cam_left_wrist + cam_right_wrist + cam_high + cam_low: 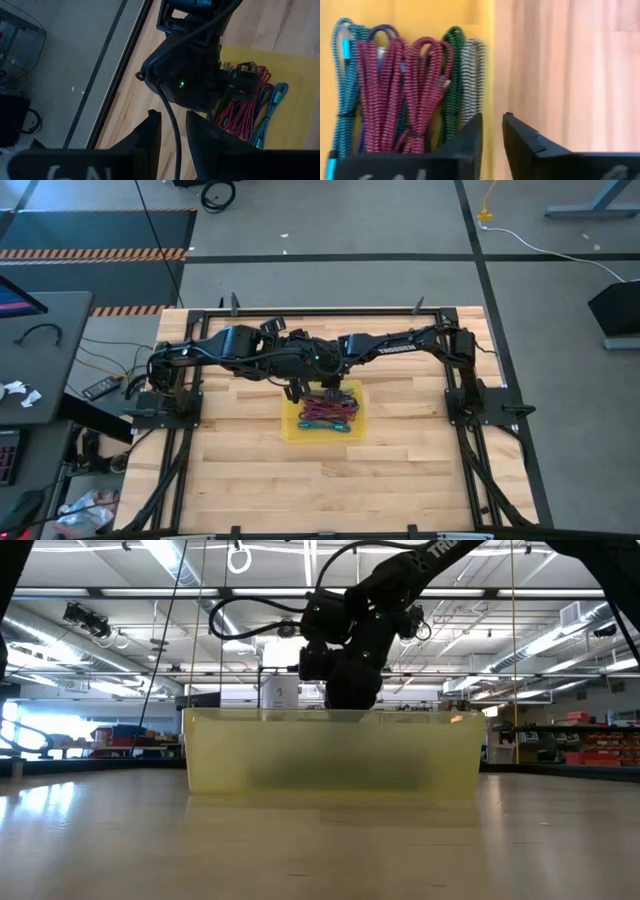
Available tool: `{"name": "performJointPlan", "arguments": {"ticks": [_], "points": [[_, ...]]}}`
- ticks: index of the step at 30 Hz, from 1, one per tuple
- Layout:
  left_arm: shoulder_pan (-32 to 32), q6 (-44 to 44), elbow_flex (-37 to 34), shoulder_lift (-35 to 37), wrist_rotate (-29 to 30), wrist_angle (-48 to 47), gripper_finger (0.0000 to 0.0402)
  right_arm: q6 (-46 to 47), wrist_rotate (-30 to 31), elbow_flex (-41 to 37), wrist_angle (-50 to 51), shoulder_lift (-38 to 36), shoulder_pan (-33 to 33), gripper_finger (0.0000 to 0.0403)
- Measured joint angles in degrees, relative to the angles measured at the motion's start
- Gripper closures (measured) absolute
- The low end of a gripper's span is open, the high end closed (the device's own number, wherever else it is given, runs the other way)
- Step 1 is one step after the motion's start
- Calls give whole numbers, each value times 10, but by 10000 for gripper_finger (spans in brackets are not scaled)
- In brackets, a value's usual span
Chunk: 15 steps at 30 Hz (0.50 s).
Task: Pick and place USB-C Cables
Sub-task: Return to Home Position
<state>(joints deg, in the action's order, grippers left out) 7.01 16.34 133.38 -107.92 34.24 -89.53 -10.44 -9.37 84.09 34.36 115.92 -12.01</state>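
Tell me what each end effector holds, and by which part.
Nothing. The right end effector hangs over the tray with an empty gap beside the cables; the left end effector is empty too.

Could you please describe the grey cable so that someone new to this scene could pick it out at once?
Start at the rectangular yellow tray in the middle of the wooden table, under the two arms. In it lies a row of bundled braided cables, seen close in the right wrist view. The grey cable is the end one by the tray's edge, beside the green cable: the only grey-and-white one.
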Motion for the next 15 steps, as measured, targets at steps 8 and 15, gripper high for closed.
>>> {"name": "performJointPlan", "arguments": {"ticks": [8,15], "points": [[0,-4,0,0,0,-4,306,-11,38,45,23,-21,-1,298],[0,-11,0,10,0,-4,337,-36,95,134,102,-69,-7,305]]}}
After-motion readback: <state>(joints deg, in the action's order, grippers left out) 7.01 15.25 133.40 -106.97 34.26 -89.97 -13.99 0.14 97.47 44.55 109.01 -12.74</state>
